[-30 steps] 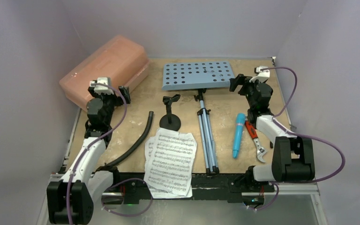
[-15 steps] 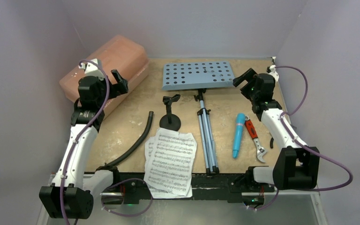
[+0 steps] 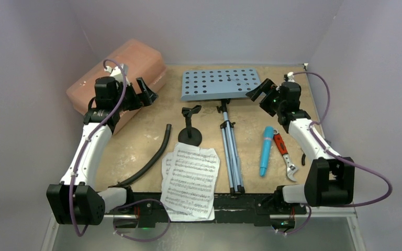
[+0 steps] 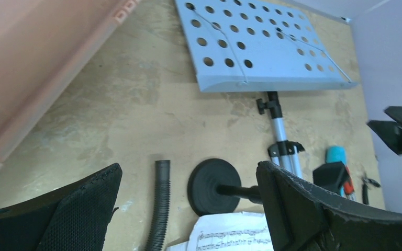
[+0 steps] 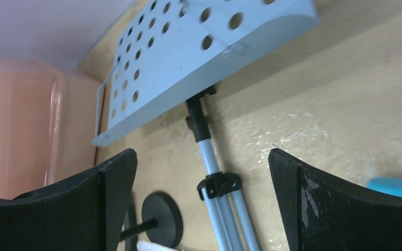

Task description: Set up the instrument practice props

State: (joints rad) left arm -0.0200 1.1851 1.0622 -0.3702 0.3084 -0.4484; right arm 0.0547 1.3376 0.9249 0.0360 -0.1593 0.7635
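Light-blue perforated music stand (image 3: 221, 83) flat at 12 o'clock; left gripper (image 3: 145, 93), right gripper (image 3: 260, 97) flank it, jaws apart, empty, likely for two-handed lift.

A light-blue music stand (image 3: 221, 83) lies flat on the bench (image 3: 136, 136), its perforated tray toward the far edge and its thin silver-blue tripod legs folded together, pointing at the near edge. Just left of the legs, a short black mic stand (image 3: 190, 127) stands on its round base, clip at the top. Two white sheet-music pages (image 3: 191, 180) overlap in front of it, overhanging the near edge. A slim turquoise microphone (image 3: 265, 150) lies right of the legs, roughly parallel to them.
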